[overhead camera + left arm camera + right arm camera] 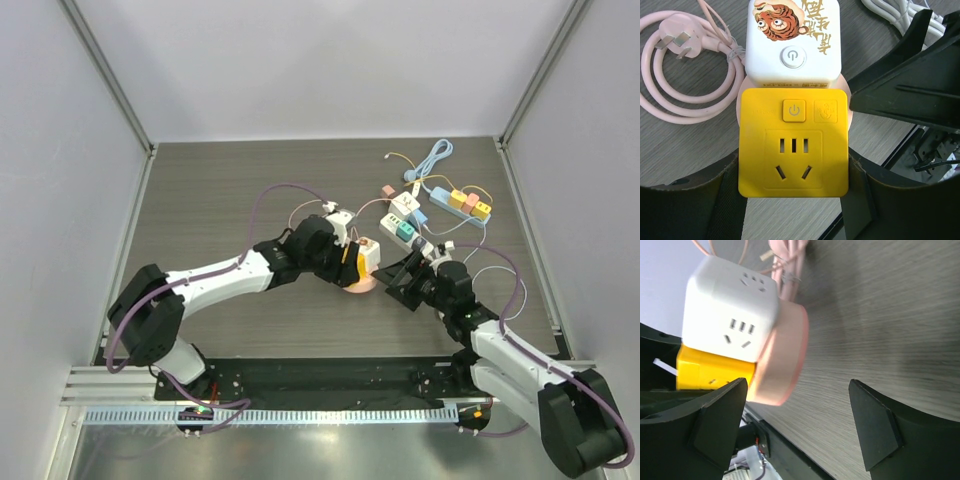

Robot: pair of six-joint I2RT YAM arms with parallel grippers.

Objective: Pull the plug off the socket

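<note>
Nearest the bases, the yellow cube (pixel 793 142) is clasped by the left gripper (pixel 794 200), a pad pressed against each of its side faces. The right gripper (pixel 797 385) is spread wide and holds nothing; its fingers are poised just beside the pink base (pixel 785 360), which is not yet touched.

The yellow cube is taken to be the plug. It is seated on the round pink base at the middle of the table (pixel 220 190), with the white cube (pixel 792 40) touching it on the far side and seated on the same base. A coiled pink cable (pixel 670 97) with its own plug is seen beyond, to the left.

The cube is judged to be light, rigid and smooth-sided, so slipping under a hard pull is to be expected; a grip low on the two flat sides is preferred. Its pins are probably held firmly, and the light base is likely to be lifted along with it unless it is pinned or clamped at the rim by the free gripper. A straight pull, square to the base, is advised so that the pins are not bent.

Farther back, a blue strip (pixel 440 193) and loose cables are left untouched.
</note>
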